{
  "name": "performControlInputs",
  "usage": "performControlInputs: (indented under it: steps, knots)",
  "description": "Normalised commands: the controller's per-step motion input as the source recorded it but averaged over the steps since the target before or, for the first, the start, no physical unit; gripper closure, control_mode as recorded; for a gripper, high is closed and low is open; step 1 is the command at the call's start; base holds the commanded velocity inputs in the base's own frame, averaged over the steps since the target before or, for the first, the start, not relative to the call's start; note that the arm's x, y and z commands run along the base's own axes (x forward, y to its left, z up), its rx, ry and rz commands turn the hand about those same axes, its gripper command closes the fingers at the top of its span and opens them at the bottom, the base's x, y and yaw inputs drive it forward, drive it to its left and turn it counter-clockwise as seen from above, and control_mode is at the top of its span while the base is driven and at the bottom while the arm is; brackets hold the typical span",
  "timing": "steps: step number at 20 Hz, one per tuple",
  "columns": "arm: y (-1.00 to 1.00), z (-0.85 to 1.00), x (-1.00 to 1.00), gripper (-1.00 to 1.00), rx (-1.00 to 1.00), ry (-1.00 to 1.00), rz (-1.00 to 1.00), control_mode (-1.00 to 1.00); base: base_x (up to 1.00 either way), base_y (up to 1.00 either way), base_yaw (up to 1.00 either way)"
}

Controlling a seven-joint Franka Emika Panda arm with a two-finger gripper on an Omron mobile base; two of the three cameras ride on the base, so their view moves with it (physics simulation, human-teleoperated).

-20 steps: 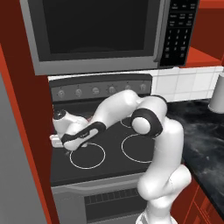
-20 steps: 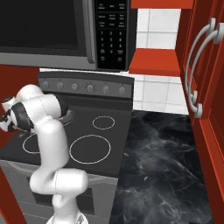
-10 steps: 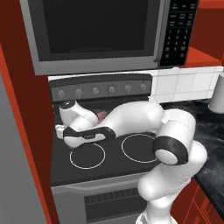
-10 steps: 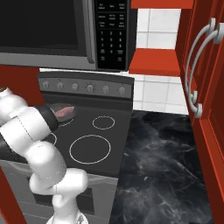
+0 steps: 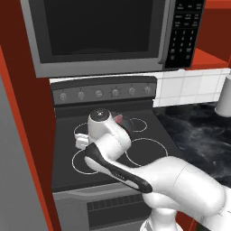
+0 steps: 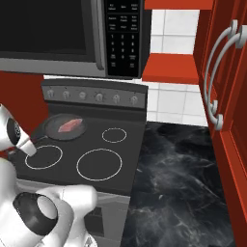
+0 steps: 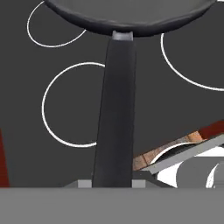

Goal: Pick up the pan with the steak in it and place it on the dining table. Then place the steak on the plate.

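Since the previous frame, the arm has been folding lower across the left base view, while the pan is moving to the right with the gripper. The gripper is sitting at the near end of the pan handle, which is running up between the fingers; they are clamping it. The handle is joining the pan at its rim, and the pan is being held up over the stove. The steak is lying flat inside the pan. The front left burner ring is lying just beside the wrist. A microwave is hanging above, and a black marbled counter is adjoining the stove's right.
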Motion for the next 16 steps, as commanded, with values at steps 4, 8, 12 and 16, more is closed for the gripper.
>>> performControlInputs:
  steps: [4, 8, 12, 16]
  knots:
    - [-0.64, 0.01, -0.99, 1.00, 0.09, -0.02, 0.10, -1.00, 0.00, 0.00, 0.00]
    - [-0.58, 0.00, -1.00, 1.00, 0.07, 0.00, 0.09, -1.00, 0.00, 0.00, 0.00]
    - [-0.59, 0.00, -1.00, 1.00, 0.02, -0.11, 0.04, -1.00, 0.00, 0.00, 0.00]
    - [-0.55, -0.04, -1.00, 1.00, 0.00, -0.22, 0.00, -1.00, 0.00, 0.00, 0.00]
